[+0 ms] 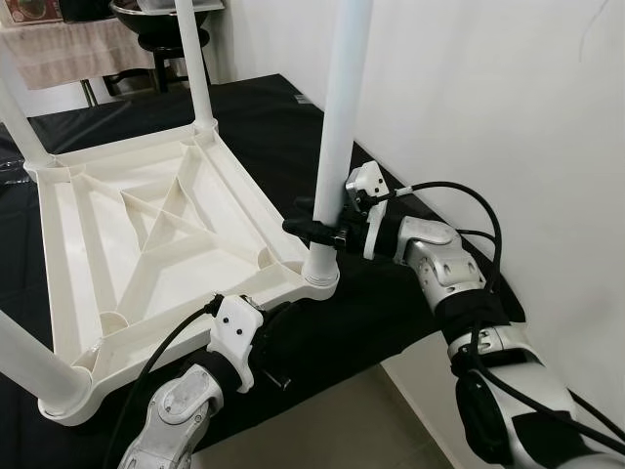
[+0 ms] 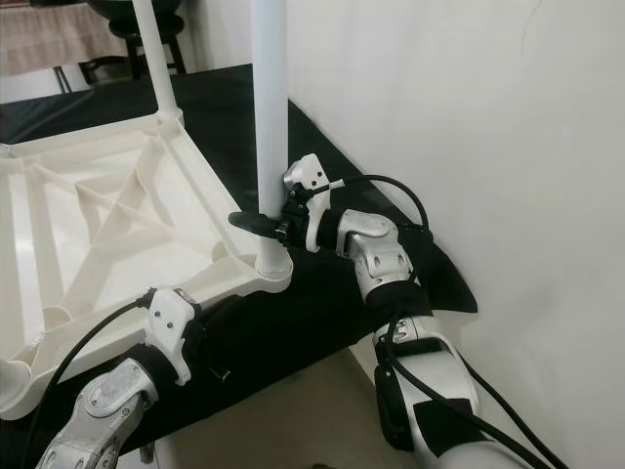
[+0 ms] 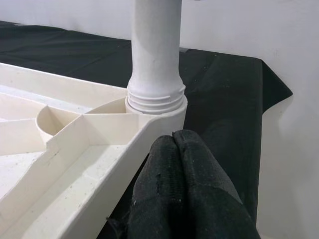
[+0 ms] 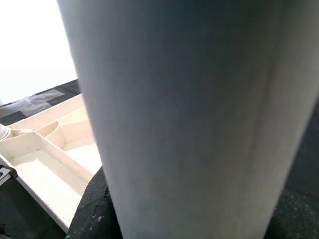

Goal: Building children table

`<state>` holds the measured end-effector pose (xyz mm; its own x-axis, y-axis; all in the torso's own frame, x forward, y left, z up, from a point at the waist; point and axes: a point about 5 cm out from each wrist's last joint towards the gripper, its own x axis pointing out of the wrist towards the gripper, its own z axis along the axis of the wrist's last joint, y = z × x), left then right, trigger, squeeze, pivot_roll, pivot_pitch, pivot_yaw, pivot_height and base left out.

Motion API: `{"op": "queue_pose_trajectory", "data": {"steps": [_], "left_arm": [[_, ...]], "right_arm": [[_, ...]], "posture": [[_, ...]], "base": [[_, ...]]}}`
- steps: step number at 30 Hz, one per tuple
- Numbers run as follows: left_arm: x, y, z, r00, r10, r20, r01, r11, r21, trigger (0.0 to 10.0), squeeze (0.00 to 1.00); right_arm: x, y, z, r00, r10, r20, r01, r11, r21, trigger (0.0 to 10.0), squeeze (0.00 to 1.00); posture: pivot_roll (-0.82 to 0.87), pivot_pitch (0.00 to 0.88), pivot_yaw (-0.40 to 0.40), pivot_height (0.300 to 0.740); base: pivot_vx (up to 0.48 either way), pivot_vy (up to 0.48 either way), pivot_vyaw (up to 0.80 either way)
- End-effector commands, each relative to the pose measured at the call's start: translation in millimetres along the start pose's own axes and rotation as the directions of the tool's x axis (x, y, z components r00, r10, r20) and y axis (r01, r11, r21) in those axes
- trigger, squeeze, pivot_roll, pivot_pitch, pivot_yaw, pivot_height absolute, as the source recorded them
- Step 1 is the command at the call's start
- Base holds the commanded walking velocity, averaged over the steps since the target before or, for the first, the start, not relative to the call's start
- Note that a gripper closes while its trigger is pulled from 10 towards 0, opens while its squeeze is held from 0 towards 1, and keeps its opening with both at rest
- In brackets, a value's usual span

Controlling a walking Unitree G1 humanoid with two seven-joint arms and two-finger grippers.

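Note:
A white plastic children's table top (image 1: 146,234) lies upside down on a black cloth, ribs facing up. A white leg (image 1: 337,137) stands upright in its near right corner socket (image 1: 320,274). My right gripper (image 1: 322,230) is shut on that leg a little above the socket, one black finger on each side. In the right wrist view the leg (image 4: 194,114) is very close. My left gripper (image 1: 278,332) is shut, its fingers (image 3: 184,189) pressed together against the table top's front edge just below that socket (image 3: 155,102). Other legs (image 1: 195,59) stand in the far and left corners.
The black cloth (image 1: 391,303) covers a low surface that ends close to my arms, with pale floor (image 1: 361,420) below. A white wall (image 1: 508,98) rises right beside the right arm. A stool with a bowl (image 1: 161,24) stands at the back.

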<state>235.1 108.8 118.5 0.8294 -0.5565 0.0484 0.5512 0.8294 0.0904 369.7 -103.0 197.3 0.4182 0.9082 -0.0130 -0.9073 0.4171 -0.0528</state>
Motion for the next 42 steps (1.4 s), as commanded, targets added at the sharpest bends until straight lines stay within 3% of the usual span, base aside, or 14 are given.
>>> {"op": "queue_pose_trajectory", "data": {"steps": [1, 7, 9, 11, 19, 20, 21, 22, 24, 28, 29, 40, 41, 42], "left_arm": [[-0.7, -3.8, 0.1, 1.0, -0.003, 0.005, 0.003, 1.0, -0.001, 10.0, 0.0], [-4.1, -4.3, 1.6, 1.0, -0.006, 0.009, 0.006, 1.0, -0.007, 10.0, 0.0], [-7.0, -2.1, 2.7, 1.0, -0.008, 0.009, 0.008, 1.0, -0.01, 10.0, 0.0], [-7.3, -1.0, 3.0, 1.0, -0.01, 0.009, 0.01, 1.0, -0.013, 10.0, 0.0], [-6.2, -0.9, 1.5, 1.0, -0.017, 0.001, 0.017, 1.0, -0.007, 10.0, 0.0], [-5.9, -0.7, 1.4, 1.0, -0.01, 0.0, 0.01, 1.0, -0.002, 10.0, 0.0], [-5.8, -0.7, 1.4, 1.0, -0.005, 0.0, 0.005, 1.0, 0.0, 10.0, 0.0], [-5.4, -0.5, 1.2, 1.0, -0.003, 0.0, 0.003, 1.0, 0.002, 10.0, 0.0], [-5.4, -0.5, 1.2, 1.0, -0.003, 0.0, 0.003, 1.0, 0.002, 10.0, 0.0], [-2.7, -0.9, 0.1, 1.0, -0.012, -0.001, 0.012, 1.0, -0.001, 10.0, 0.0], [-1.4, -1.1, -0.4, 1.0, -0.015, -0.001, 0.015, 1.0, -0.002, 10.0, 0.0], [2.5, -2.5, -2.6, 1.0, -0.011, -0.001, 0.011, 1.0, 0.0, 10.0, 0.0], [2.6, -2.9, -2.8, 1.0, -0.01, -0.001, 0.01, 1.0, 0.0, 10.0, 0.0], [2.3, -3.3, -2.9, 1.0, -0.009, -0.001, 0.009, 1.0, 0.001, 10.0, 0.0]], "right_arm": [[-1.3, 3.0, -9.4, 1.0, -0.01, -0.008, 0.01, 1.0, 0.019, 0.0, 0.0], [-21.7, 16.8, -41.1, 0.951, -0.297, -0.086, 0.299, 0.954, 0.012, 0.0, 0.0], [-33.8, 45.6, -70.6, 0.71, -0.675, -0.2, 0.701, 0.704, 0.115, 0.0, 0.0], [-34.1, 66.5, -79.0, 0.645, -0.725, -0.241, 0.763, 0.626, 0.159, 0.0, 0.0], [-5.7, 52.0, -65.7, 0.713, -0.681, -0.169, 0.701, 0.698, 0.146, 0.0, 0.0], [-2.5, 46.9, -63.8, 0.728, -0.665, -0.165, 0.684, 0.721, 0.113, 10.0, 0.0], [-1.9, 44.9, -61.8, 0.731, -0.662, -0.167, 0.679, 0.729, 0.085, 10.0, 0.0], [0.5, 36.3, -55.9, 0.79, -0.598, -0.136, 0.611, 0.787, 0.091, 10.0, 1.0], [0.5, 36.3, -55.9, 0.79, -0.598, -0.136, 0.611, 0.787, 0.091, 10.0, 1.0], [6.3, 20.7, -26.5, 0.948, -0.318, -0.019, 0.318, 0.943, 0.102, 10.0, 1.0], [8.0, 20.1, -20.0, 0.978, -0.208, -0.022, 0.209, 0.975, 0.07, 10.0, 0.09], [21.5, 5.2, 10.2, 0.997, 0.066, -0.036, -0.065, 0.998, 0.016, 10.0, 0.0], [22.4, 3.7, 12.0, 0.997, 0.07, -0.024, -0.069, 0.997, 0.029, 0.0, 0.0], [21.2, 2.0, 11.9, 0.998, 0.068, -0.009, -0.068, 0.997, 0.04, 0.0, 0.0]], "posture": [[0.04, 0.065, -0.078, 0.74], [0.01, 0.09, -0.072, 0.74], [-0.01, 0.113, -0.052, 0.74], [-0.01, 0.113, -0.048, 0.74], [0.01, 0.095, -0.053, 0.74], [0.02, 0.092, -0.054, 0.74], [0.02, 0.092, -0.054, 0.74], [0.03, 0.087, -0.056, 0.74], [0.03, 0.087, -0.056, 0.74], [0.02, 0.071, -0.06, 0.74], [0.02, 0.065, -0.061, 0.74], [0.04, 0.043, -0.074, 0.74], [0.05, 0.042, -0.078, 0.74], [0.05, 0.043, -0.08, 0.74]], "base": [[0.0, 0.0, 0.0], [0.0, 0.0, 0.0], [0.0, 0.0, 0.0], [0.0, 0.0, 0.0], [0.0, 0.0, 0.0], [0.0, 0.0, 0.0], [0.0, 0.0, 0.0], [0.0, 0.0, 0.0], [0.0, 0.0, 0.0], [0.0, 0.0, 0.0], [0.0, 0.0, 0.0], [0.0, 0.0, 0.0], [0.0, 0.0, 0.0], [0.0, 0.0, 0.0]]}}
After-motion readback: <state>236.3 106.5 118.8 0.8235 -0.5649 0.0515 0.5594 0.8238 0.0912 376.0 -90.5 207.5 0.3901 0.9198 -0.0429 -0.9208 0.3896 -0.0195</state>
